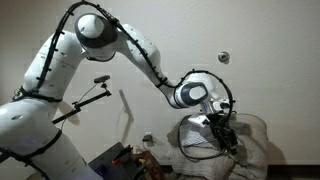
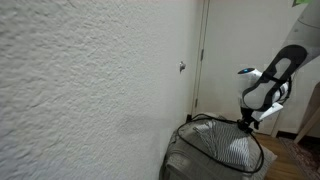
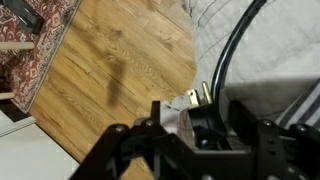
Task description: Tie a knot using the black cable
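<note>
The black cable (image 3: 232, 50) runs in a curve over the grey padded cloth (image 3: 285, 55) down to its plug (image 3: 200, 97), whose brass prongs point away from me. The plug body sits between the fingers of my gripper (image 3: 197, 125). The jaws stand apart, with cloth showing between the left finger and the plug. In both exterior views the gripper (image 1: 222, 128) (image 2: 247, 120) hangs just above the cloth-covered mound, on which the cable (image 1: 196, 143) (image 2: 214, 124) lies in loose loops.
Wooden floor (image 3: 120, 70) and a patterned rug (image 3: 30, 45) lie beside the mound. A stiff black rod with a small camera on its end (image 1: 88, 98) sticks out near the arm's base. Clutter (image 1: 125, 157) sits on the floor; a white wall stands behind, and a door (image 2: 228, 50).
</note>
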Robot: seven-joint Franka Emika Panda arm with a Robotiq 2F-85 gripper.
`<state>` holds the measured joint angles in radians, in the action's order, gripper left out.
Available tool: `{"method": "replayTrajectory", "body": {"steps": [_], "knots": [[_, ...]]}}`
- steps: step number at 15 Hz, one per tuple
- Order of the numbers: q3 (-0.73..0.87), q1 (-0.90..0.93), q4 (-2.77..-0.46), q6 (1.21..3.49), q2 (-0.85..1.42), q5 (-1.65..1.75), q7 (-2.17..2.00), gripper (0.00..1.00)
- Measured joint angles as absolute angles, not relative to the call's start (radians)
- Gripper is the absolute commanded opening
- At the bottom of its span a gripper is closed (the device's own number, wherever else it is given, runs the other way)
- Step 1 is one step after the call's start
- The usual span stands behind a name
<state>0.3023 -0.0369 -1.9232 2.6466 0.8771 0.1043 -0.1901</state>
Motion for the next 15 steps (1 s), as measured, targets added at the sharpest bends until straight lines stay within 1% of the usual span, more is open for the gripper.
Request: {"method": "replayTrajectory", "body": {"steps": [15], "knots": [[0.303, -0.056, -1.924, 2.648, 0.878, 0.105, -0.189, 1.0]]}}
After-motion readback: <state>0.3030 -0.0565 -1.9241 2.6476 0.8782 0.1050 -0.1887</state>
